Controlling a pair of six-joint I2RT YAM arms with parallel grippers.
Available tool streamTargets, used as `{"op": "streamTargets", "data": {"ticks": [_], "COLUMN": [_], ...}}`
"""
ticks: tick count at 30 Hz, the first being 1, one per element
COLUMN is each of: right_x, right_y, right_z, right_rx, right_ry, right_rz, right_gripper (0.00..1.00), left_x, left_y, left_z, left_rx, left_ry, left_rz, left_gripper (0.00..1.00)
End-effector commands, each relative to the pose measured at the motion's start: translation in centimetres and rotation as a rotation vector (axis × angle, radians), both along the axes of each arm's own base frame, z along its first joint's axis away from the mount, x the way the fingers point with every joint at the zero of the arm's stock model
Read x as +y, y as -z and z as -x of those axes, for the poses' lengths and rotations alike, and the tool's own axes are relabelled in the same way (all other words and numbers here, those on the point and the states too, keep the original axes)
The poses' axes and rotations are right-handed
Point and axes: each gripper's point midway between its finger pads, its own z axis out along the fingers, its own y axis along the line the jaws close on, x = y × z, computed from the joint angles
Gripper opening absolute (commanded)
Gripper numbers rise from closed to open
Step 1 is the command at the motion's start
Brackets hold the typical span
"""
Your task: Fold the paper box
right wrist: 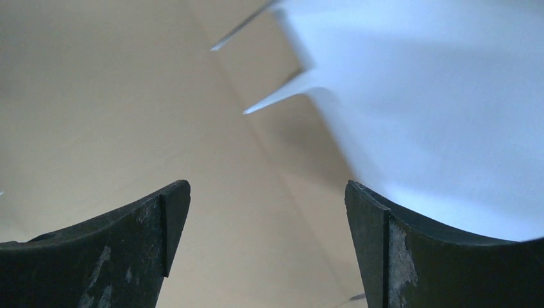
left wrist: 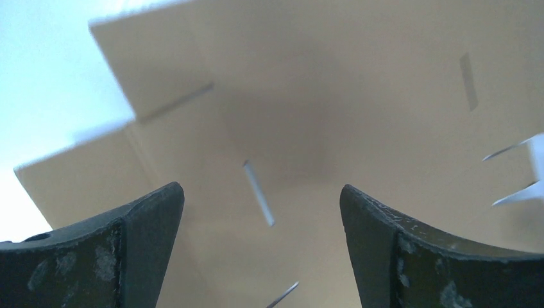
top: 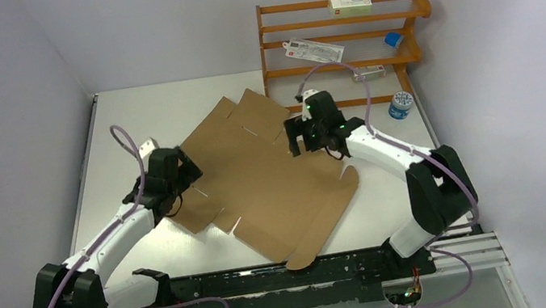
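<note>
The paper box (top: 265, 176) is a flat brown cardboard sheet with flaps and slits, lying unfolded in the middle of the table. My left gripper (top: 184, 170) hovers over its left edge, jaws open and empty; the left wrist view shows the cardboard (left wrist: 308, 115) with a slit below the open fingers (left wrist: 144, 244). My right gripper (top: 302, 140) hovers over the sheet's right edge, open and empty; the right wrist view shows the cardboard (right wrist: 128, 115) and its cut edge against the white table (right wrist: 436, 115).
An orange wooden rack (top: 342, 37) stands at the back right, holding small white cartons (top: 349, 3) and a blue item (top: 394, 39). A blue-lidded jar (top: 400, 105) sits on the table beside the rack. Grey walls enclose the table.
</note>
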Motion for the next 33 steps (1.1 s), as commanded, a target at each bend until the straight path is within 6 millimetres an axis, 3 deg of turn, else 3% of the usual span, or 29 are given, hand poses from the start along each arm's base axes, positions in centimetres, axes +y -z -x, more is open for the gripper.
{"op": "streamTargets", "data": {"ticks": [1, 5, 8, 12, 16, 21, 27, 30, 32, 33], "right_x": [-2.0, -3.2, -3.5, -2.5, -1.1, 1.4, 2.7, 2.5, 1.8, 1.0], "right_y": [2.6, 5.9, 7.8, 9.0, 9.4, 8.8, 6.3, 5.2, 4.1, 3.2], "right_z": [-2.5, -2.7, -1.5, 1.9, 6.9, 13.5, 18.6, 18.9, 17.4, 15.8], "right_rx": [0.031, 0.088, 0.155, 0.255, 0.323, 0.388, 0.4, 0.362, 0.294, 0.264], "right_ry": [0.042, 0.091, 0.085, 0.041, -0.024, -0.085, -0.101, -0.104, -0.086, -0.05], "right_rz": [-0.089, -0.061, -0.046, -0.072, -0.024, -0.022, -0.059, -0.078, -0.076, -0.112], "right_gripper": [0.96, 0.95, 0.94, 0.91, 0.9, 0.89, 0.89, 0.9, 0.96, 0.97], "left_x": [-1.4, -1.3, -0.6, -0.3, -0.5, -1.3, -4.7, -6.7, -8.1, -8.6], "left_y": [4.3, 6.3, 7.4, 8.7, 9.9, 10.5, 11.2, 11.4, 10.9, 10.7], "left_z": [3.6, 4.3, 4.3, 3.9, 2.8, 0.5, -0.6, 0.0, -0.1, 0.0], "left_rx": [0.135, 0.187, 0.203, 0.224, 0.244, 0.264, 0.273, 0.265, 0.231, 0.224], "left_ry": [0.05, 0.038, -0.006, -0.035, -0.034, 0.015, 0.162, 0.26, 0.32, 0.337], "left_rz": [0.09, 0.091, 0.074, 0.053, 0.027, -0.038, -0.077, -0.096, -0.111, -0.123], "left_gripper": [0.96, 0.96, 0.95, 0.94, 0.95, 0.96, 0.95, 0.95, 0.95, 0.95]}}
